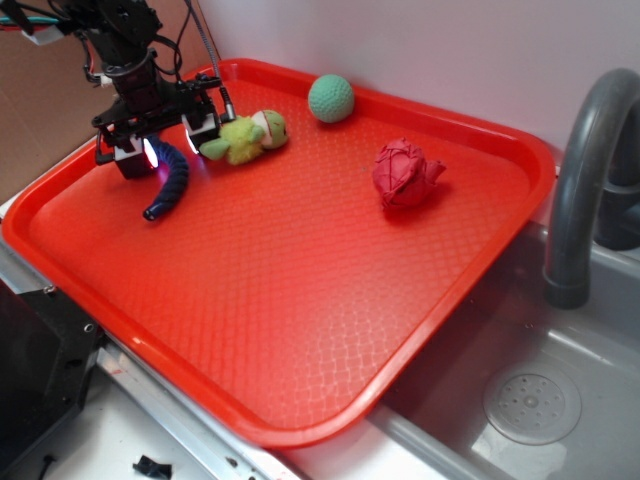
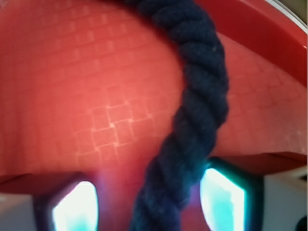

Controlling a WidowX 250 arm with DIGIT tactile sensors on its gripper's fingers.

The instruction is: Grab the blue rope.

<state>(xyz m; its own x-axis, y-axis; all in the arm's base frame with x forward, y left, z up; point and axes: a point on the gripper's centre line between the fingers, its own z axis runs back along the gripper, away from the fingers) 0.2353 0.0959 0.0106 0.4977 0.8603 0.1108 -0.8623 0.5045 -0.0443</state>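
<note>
The blue rope [image 1: 175, 185] is dark navy and braided, and lies curved on the red tray [image 1: 300, 430] at its far left corner. My gripper [image 1: 165, 145] stands over the rope's upper end with one finger on each side. In the wrist view the rope [image 2: 202, 96] runs down between the two glowing pads [image 2: 74, 209]. It lies close to the right pad, and a gap of bare tray shows between it and the left pad. The jaws are open around the rope. The rope's upper end is hidden under the gripper.
A green plush toy [image 1: 245, 138] lies right beside the gripper's right finger. A green ball [image 1: 330, 98] sits at the tray's back rim and a red crumpled object [image 1: 405, 173] lies to the right. A grey sink [image 1: 530, 400] and faucet [image 1: 580, 180] are at the right.
</note>
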